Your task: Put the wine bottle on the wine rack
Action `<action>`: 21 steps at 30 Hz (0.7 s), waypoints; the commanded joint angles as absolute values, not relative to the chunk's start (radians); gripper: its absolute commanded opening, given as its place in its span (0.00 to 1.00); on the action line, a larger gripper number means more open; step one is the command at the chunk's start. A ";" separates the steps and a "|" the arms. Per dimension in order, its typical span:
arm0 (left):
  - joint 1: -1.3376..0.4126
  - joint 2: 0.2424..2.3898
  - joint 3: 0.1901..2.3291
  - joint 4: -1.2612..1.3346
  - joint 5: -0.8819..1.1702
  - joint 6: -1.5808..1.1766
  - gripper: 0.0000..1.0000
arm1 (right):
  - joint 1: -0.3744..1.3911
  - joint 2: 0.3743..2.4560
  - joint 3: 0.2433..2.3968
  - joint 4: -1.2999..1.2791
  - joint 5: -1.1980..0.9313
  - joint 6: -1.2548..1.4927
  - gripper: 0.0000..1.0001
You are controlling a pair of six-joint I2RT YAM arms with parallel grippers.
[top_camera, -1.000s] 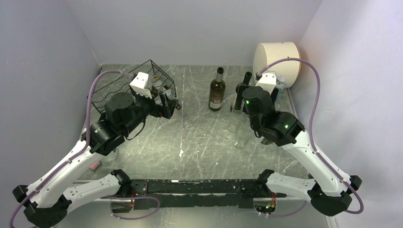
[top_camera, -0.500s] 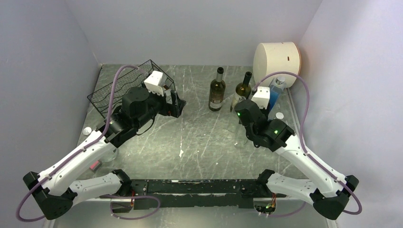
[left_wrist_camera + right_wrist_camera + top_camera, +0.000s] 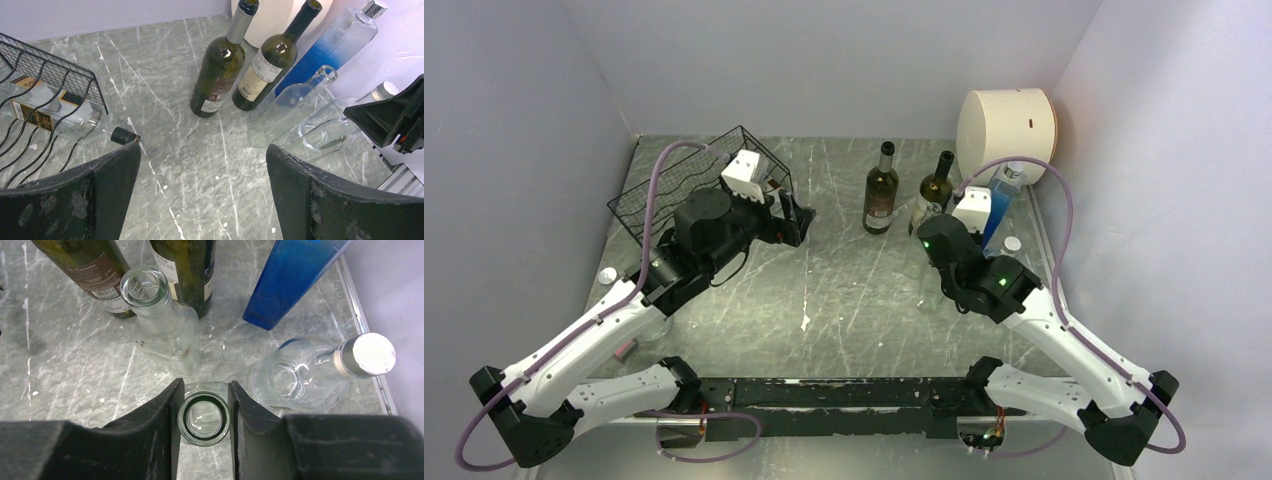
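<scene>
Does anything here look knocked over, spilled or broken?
Nothing spilled or broken. One clear labelled bottle lies on its side in the black wire rack, dark-capped neck poking past the front, which a rack is for.

Wine rack (image 3: 65, 80): thin black metal wire, satin. Table (image 3: 165, 65): grey marble-look surface, smooth, scratched. Dark green wine bottle (image 3: 220, 57): glossy glass, paper label. Clear bottle (image 3: 204, 419): transparent glossy glass. Left gripper fingers (image 3: 320, 200): matt black plastic, scuffed.
</scene>
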State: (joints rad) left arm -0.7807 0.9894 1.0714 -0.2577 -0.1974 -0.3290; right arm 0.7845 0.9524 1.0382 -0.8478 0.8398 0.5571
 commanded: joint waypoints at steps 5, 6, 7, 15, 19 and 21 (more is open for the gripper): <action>-0.778 0.959 1.017 -0.156 -0.175 -0.335 0.99 | 0.781 0.940 1.060 -0.804 0.783 0.477 0.07; -0.778 0.961 1.009 -0.149 -0.174 -0.340 0.99 | 0.781 0.940 1.076 -0.806 0.763 0.454 0.05; -0.779 0.962 1.000 -0.143 -0.171 -0.344 0.99 | 0.781 0.940 1.093 -0.803 0.735 0.426 0.03; -0.778 0.955 0.877 -0.006 -0.111 -0.329 0.99 | 0.781 0.963 1.174 -0.750 0.496 0.324 0.00; -0.779 0.992 0.789 0.093 0.016 -0.271 0.99 | 0.782 0.969 1.161 -0.659 0.376 0.313 0.00; -0.779 1.040 0.765 0.110 0.089 -0.233 0.99 | 0.782 0.982 1.150 -0.603 0.321 0.315 0.00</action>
State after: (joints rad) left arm -0.7799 0.9794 0.8124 -0.0109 -0.0803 -0.3092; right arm 0.7845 0.9752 1.1389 -0.7616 0.4644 0.3408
